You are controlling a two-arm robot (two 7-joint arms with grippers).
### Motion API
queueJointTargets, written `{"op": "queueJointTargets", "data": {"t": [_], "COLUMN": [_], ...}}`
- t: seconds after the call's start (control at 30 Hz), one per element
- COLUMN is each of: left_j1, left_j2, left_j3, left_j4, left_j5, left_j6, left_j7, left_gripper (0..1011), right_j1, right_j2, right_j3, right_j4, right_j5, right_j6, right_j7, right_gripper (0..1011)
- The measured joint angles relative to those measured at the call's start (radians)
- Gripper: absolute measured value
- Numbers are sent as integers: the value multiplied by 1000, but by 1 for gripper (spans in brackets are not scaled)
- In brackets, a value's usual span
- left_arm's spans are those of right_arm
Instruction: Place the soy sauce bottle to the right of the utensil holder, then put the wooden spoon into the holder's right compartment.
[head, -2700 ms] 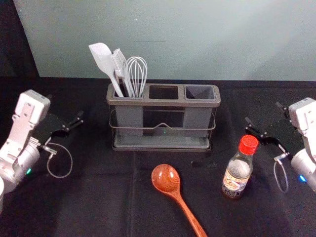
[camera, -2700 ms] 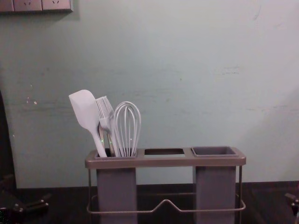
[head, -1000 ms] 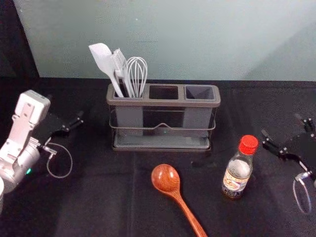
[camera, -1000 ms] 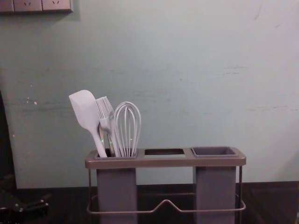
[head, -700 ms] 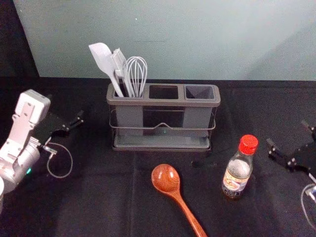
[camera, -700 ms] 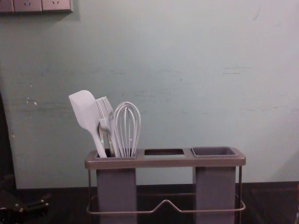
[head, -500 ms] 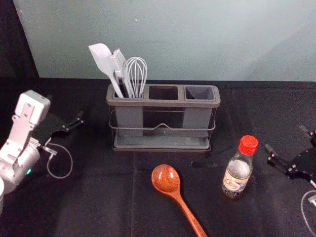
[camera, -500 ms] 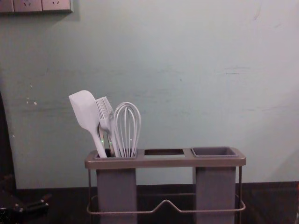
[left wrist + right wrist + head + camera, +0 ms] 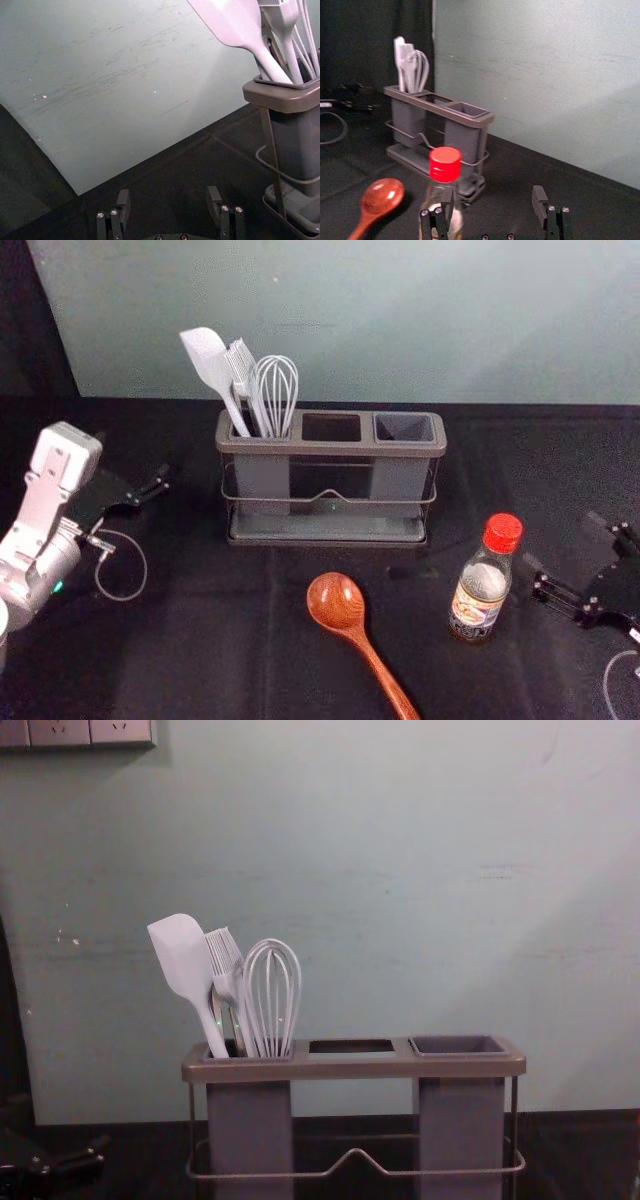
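The right gripper (image 9: 561, 539) is near the upright bottle (image 9: 482, 590), its fingers apart; one finger covers part of the bottle in its wrist view. The head view cuts the spoon's (image 9: 338, 604) handle. Left of the holder (image 9: 330, 448), the left gripper (image 9: 132, 456) has fingers apart.
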Motion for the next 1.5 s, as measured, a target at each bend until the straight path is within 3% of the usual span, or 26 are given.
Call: {"op": "queueJointTargets", "data": {"t": [0.3, 0.67, 1.1, 1.5], "left_j1": [0, 0, 0, 0], "left_j2": [0, 0, 0, 0], "left_j3": [0, 0, 0, 0], "left_j4": [0, 0, 0, 0], "left_j5": [0, 0, 0, 0], "left_j6": [0, 0, 0, 0], "left_j7": [0, 0, 0, 0], "left_gripper": [1005, 1005, 1005, 1005], "right_j1": [3, 100, 193, 211], "right_j2": [-1, -26, -74, -116], "right_j3": [6, -25, -64, -66], "right_j4": [-2, 54, 96, 107], "right_j5": [56, 114, 109, 85], "right_j6": [-2, 37, 86, 97], "right_j7": [92, 223, 306, 330], "right_gripper": [1002, 1002, 1002, 1002]}}
